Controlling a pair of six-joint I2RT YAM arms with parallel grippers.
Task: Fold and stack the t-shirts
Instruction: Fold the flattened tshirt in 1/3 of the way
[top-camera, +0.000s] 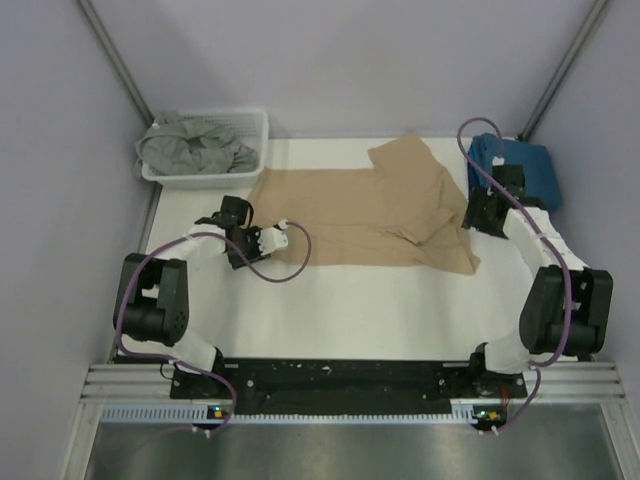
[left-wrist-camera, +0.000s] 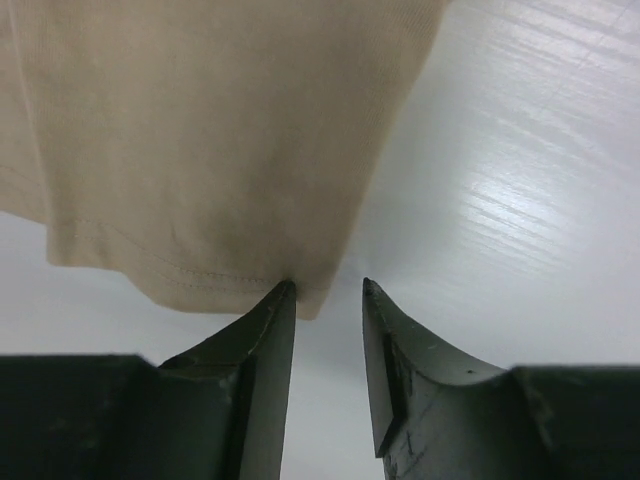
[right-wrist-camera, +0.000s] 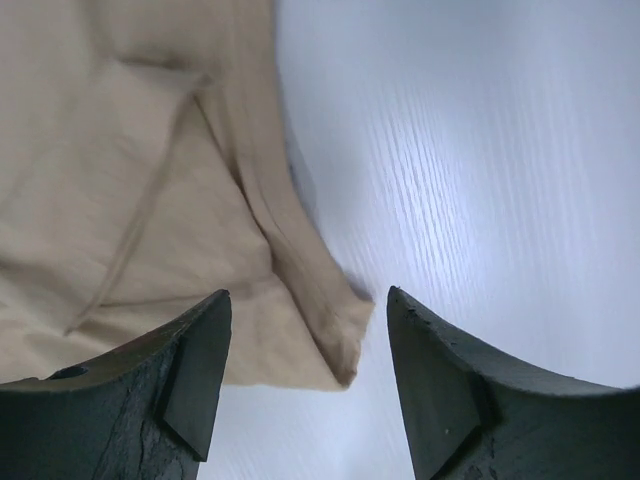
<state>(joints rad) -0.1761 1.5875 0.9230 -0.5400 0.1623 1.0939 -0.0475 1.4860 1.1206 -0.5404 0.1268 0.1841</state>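
- Top view: the tan t-shirt (top-camera: 340, 215) lies spread in the middle of the white table (top-camera: 380, 310). It is mostly flat, and one part is folded over with wrinkles toward the upper right.
- The teal-blue t-shirt (top-camera: 530, 165) is a compact pile at the upper right edge of the table, partly behind the right arm.
- The grey-green t-shirt (top-camera: 195, 143) is crumpled inside the white slatted basket (top-camera: 262, 125) in the upper left.
- The left gripper (top-camera: 288, 232) is at the left edge of the tan t-shirt. The right gripper (top-camera: 472, 222) is at its right edge.
- Left wrist view: the tan t-shirt (left-wrist-camera: 200, 150) fills the upper left. The cloth is soft and matte, with a stitched hem that ends in a corner.
- The table (left-wrist-camera: 520, 150) is glossy, with fine lines.
- The left gripper (left-wrist-camera: 325, 290) has dark, pointed fingers (left-wrist-camera: 260, 360), a little apart. One tip touches the hem corner, and nothing is pinched between them.
- Right wrist view: the tan t-shirt (right-wrist-camera: 130, 200) lies in the left half, with a folded band and loose creases. Its corner reaches the lower middle.
- The right gripper (right-wrist-camera: 308, 295) is released, with its fingers (right-wrist-camera: 190, 370) wide apart. The corner of cloth lies between and just beyond the tips and is not clamped.
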